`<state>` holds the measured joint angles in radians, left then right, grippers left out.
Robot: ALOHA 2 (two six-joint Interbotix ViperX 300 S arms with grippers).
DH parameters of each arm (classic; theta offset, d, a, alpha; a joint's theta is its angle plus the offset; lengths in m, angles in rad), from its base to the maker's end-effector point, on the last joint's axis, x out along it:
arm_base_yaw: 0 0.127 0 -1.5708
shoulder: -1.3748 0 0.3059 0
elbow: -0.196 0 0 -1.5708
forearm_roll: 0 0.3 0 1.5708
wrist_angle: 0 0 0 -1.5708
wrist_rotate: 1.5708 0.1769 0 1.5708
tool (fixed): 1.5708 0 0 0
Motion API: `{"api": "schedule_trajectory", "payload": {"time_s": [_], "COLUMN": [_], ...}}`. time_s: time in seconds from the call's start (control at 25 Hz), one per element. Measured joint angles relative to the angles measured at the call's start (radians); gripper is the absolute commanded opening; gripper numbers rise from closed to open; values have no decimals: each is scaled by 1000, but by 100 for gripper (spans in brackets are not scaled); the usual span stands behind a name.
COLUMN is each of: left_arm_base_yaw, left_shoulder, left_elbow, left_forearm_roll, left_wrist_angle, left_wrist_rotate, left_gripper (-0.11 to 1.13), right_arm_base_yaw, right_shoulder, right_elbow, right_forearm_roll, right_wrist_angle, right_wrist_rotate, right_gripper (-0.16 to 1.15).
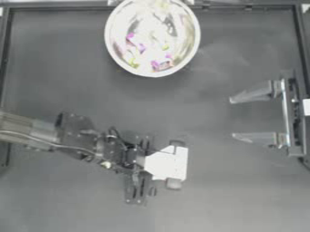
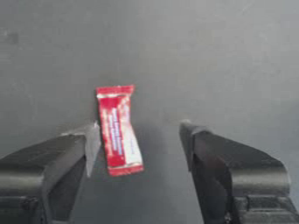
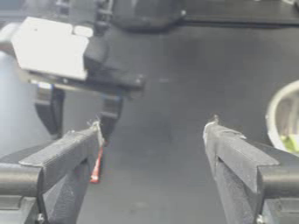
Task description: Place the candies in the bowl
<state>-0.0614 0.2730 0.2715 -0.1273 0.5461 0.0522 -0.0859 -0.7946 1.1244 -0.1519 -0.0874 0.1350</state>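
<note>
One red candy [image 2: 119, 131] lies flat on the dark table between the jaws of my left gripper [image 2: 140, 140], close beside one of them; the jaws stand open around it. From above, my left gripper [image 1: 139, 190] is low in the middle of the table and the red candy is hidden under it. The right wrist view shows that candy [image 3: 96, 166] as a thin red strip below the left gripper's fingers [image 3: 109, 111]. The bowl [image 1: 118, 50] sits at the far middle edge, with pink-purple and yellow-green candies [image 1: 151, 50] inside among reflections. My right gripper [image 1: 242, 115] is parked at the right, open and with nothing in it.
The left arm [image 1: 36, 131] stretches in from the left edge across the table's middle height. A raised frame [image 1: 60, 6] borders the table along the far side and both sides. The bowl's rim [image 3: 280, 118] shows at the edge of the right wrist view.
</note>
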Motion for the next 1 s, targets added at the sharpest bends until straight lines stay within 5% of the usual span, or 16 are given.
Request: {"api": "schedule_trajectory", "payload": {"time_s": [0.48,1.0], "left_arm_base_yaw": [9,-15], "left_shoulder": [28,64], "left_elbow": [-15,-31], "left_forearm_roll": [132,137], "left_wrist_angle": [23,38], "left_wrist_rotate": [-126,-140], "left_gripper": [92,91], "right_arm_base_yaw": [9,12], "right_shoulder": [0,-2], "right_elbow": [-2,0], "right_forearm_roll": [-3,-2], "right_wrist_angle": [-3,-3], "right_wrist_rotate": [0,0], "right_gripper": [99,99]}}
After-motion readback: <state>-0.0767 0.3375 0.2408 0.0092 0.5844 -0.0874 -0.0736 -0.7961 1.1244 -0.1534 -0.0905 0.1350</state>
